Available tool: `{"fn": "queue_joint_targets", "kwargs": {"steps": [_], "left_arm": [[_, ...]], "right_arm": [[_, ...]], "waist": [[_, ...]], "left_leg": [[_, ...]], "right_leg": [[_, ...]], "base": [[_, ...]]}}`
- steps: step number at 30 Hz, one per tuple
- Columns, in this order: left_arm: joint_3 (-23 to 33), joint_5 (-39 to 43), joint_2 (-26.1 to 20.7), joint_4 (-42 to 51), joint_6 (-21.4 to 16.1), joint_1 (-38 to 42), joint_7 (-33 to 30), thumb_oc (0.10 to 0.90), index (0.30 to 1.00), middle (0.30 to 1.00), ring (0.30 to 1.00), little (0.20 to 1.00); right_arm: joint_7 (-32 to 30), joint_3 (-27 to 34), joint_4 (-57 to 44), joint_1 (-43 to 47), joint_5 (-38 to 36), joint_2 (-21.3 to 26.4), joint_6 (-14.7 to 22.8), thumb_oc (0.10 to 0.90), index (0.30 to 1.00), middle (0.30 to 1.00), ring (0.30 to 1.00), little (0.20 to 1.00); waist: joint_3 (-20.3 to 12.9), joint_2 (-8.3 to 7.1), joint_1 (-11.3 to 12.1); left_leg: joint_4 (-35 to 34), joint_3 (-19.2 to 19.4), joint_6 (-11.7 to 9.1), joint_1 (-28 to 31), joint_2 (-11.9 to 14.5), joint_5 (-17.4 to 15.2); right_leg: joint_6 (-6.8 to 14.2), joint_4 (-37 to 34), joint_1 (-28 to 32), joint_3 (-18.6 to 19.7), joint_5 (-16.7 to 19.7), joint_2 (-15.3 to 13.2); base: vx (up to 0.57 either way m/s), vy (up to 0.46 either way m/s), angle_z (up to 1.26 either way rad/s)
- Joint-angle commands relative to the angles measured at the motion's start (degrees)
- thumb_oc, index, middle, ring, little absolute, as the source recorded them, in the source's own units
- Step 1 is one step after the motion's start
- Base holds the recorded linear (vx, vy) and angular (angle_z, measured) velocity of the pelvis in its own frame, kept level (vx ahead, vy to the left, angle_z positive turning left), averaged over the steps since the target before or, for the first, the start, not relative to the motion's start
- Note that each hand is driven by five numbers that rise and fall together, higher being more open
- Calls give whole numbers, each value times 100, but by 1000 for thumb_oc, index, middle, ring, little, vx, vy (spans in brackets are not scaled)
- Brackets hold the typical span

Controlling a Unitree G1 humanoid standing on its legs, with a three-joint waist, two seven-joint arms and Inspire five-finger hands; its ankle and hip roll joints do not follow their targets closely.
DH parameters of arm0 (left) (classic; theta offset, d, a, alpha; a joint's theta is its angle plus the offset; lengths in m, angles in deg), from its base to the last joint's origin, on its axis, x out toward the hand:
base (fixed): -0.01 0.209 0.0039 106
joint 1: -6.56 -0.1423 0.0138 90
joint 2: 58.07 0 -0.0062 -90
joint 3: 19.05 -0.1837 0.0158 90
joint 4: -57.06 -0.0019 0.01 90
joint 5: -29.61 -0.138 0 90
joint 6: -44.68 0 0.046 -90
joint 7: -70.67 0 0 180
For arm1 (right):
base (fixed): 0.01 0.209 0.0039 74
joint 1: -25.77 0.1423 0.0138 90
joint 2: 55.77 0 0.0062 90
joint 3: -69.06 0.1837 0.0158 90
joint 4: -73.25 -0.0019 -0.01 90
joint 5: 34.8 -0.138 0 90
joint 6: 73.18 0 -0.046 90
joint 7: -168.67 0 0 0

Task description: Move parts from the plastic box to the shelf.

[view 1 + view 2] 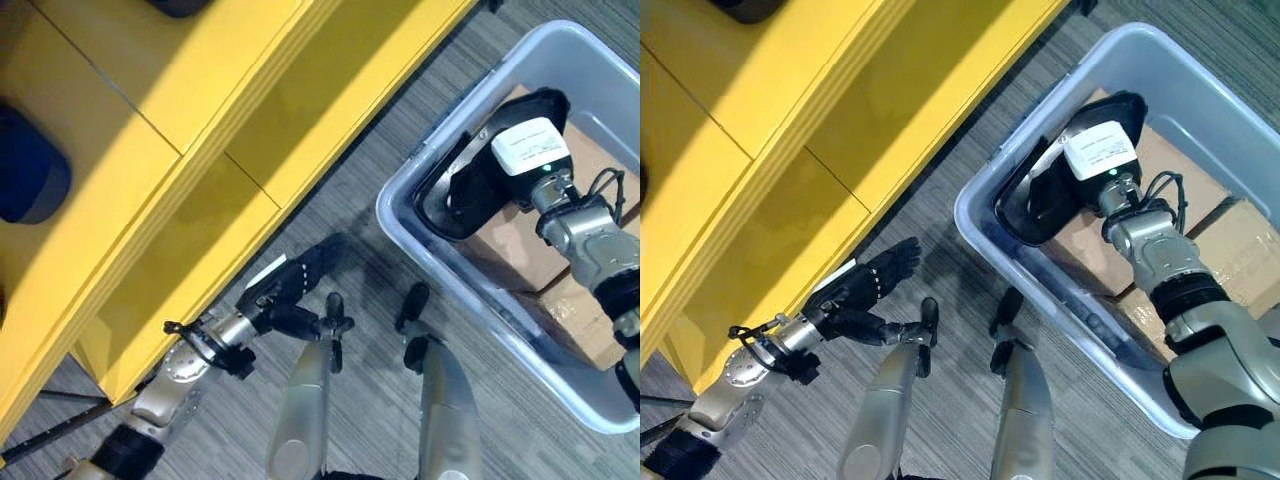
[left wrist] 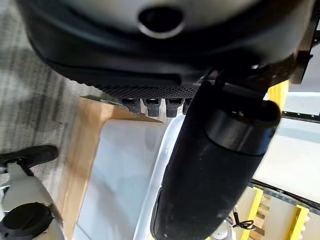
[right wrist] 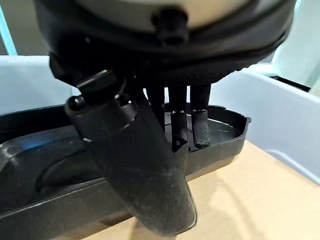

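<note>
**Right hand on a black moulded part inside the plastic box**

The pale, translucent plastic box [image 1: 985, 235] with rounded corners stands on the grey ribbed carpet [image 1: 340, 215], just beside the smooth yellow shelf [image 1: 150, 120]. Inside it, a glossy black part [image 1: 1035, 205], a shallow tray-like moulding with a raised rim, leans tilted against the box's corner nearest the shelf, on top of flat brown cardboard [image 1: 1230, 250]. The right hand [image 1: 1110, 120] reaches into the box; its fingers [image 3: 200, 127] curl over the part's rim while the thumb lies across its hollow face, closing on it. The left hand [image 1: 290, 285] hangs over the carpet by the shelf's lower edge, fingers straight and holding nothing.
</note>
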Motion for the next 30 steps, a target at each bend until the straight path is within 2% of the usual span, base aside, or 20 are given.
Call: {"fn": "queue_joint_targets", "kwargs": {"steps": [1,3,5,7,12,15,19,24,26,30], "left_arm": [[135,192,168,623,-398,-54,-21,900,1000,1000,1000,1000],[155,188,205,611,-447,-89,80,900,1000,1000,1000,1000],[253,337,227,706,-523,-315,326,900,1000,1000,1000,1000],[380,351,236,759,-544,-353,413,900,1000,1000,1000,1000],[689,446,204,965,-535,-665,596,900,1000,1000,1000,1000],[820,465,231,1011,-482,-779,737,900,1000,1000,1000,1000],[888,435,266,1067,-454,-897,820,900,1000,1000,1000,1000],[1010,420,369,1126,-416,-1151,867,900,1000,1000,1000,1000],[1033,396,386,1145,-435,-1192,859,900,1000,1000,1000,1000],[1038,182,476,1116,-536,-1213,641,900,1000,1000,1000,1000]], "right_arm": [[-488,-242,636,-896,-313,43,-245,400,300,300,300,300],[-844,-127,636,-1081,-327,19,-120,400,300,300,300,300],[-1170,70,377,-1383,-108,22,295,400,300,300,300,300],[-1295,129,92,-1464,20,145,467,400,300,300,300,300],[-1436,613,-1198,-2154,247,548,636,400,300,300,300,300],[-1601,1084,-1938,-2683,531,794,673,400,300,300,300,300],[-1616,1439,-2401,-3035,566,949,737,400,300,300,300,300],[-1438,2191,-3287,-3878,526,1047,857,400,300,300,300,300],[-1414,2337,-3431,-4053,477,1062,846,400,300,300,300,300],[-708,2721,-3788,-4450,-128,1077,793,400,300,300,300,300]], "waist": [[-115,419,-15],[-115,417,-39],[-115,398,-78],[-115,371,-88],[-115,130,-292],[-115,-96,-430],[-151,-246,-505],[-636,-501,-660],[-747,-545,-682],[-1199,-692,-819]], "left_leg": [[-441,-28,162,-167,-243,199],[-486,-51,174,-119,-270,206],[-571,-109,179,138,-313,178],[-727,-90,219,190,-260,338],[-1201,-81,200,976,-198,404],[-1490,-59,182,1705,-140,385],[-1671,-12,160,2168,-114,362],[-1954,131,142,2737,-54,328],[-2005,151,139,2830,-40,334],[-2249,294,125,3198,-4,333]], "right_leg": [[58,1676,165,206,-1613,56],[50,1556,225,239,-1580,100],[60,1328,507,299,-1541,167],[31,1102,563,268,-1335,226],[121,307,1370,426,-1073,413],[216,-373,2181,541,-843,517],[271,-848,2730,615,-701,540],[377,-1497,3381,764,-460,538],[407,-1597,3478,792,-400,522],[509,-1996,3822,902,-203,488]], "base": [[12,88,7],[-4,53,-14],[-15,71,1],[-62,57,2],[12,33,-13],[17,36,-18],[34,38,-17],[99,92,-10],[67,77,-7],[88,106,-13]]}}
